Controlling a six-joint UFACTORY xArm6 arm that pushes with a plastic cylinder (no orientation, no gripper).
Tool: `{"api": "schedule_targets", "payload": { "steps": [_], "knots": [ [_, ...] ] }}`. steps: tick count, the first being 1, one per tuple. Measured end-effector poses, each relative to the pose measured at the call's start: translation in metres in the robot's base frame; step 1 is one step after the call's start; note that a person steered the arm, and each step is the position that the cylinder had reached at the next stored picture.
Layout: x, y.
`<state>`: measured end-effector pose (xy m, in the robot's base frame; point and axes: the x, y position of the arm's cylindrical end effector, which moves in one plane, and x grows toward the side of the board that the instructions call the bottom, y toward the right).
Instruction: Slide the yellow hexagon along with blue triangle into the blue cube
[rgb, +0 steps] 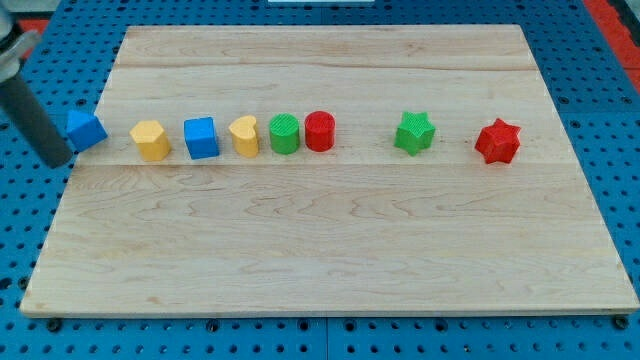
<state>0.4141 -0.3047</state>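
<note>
No claw here: only my tip (57, 160), just left of the blue plastic triangle (86, 129). Yellow plastic hexagon (151, 140) next right, blue plastic cube (201, 137) beyond. Best pushed rightward, slowly, centred, keeping the row aligned.

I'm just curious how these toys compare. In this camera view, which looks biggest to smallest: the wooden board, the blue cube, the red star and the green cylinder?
1. Wooden board, by far the largest.
2. Red star looks slightly wider than the others.
3. Blue cube and green cylinder look about alike; I would not rank them.
</note>
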Motion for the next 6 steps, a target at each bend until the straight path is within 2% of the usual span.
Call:
{"api": "schedule_targets", "payload": {
  "steps": [3, 4, 5, 6],
  "knots": [
    [-0.021, 0.000],
    [-0.056, 0.018],
    [-0.057, 0.023],
    [-0.080, 0.035]
  ]
}}
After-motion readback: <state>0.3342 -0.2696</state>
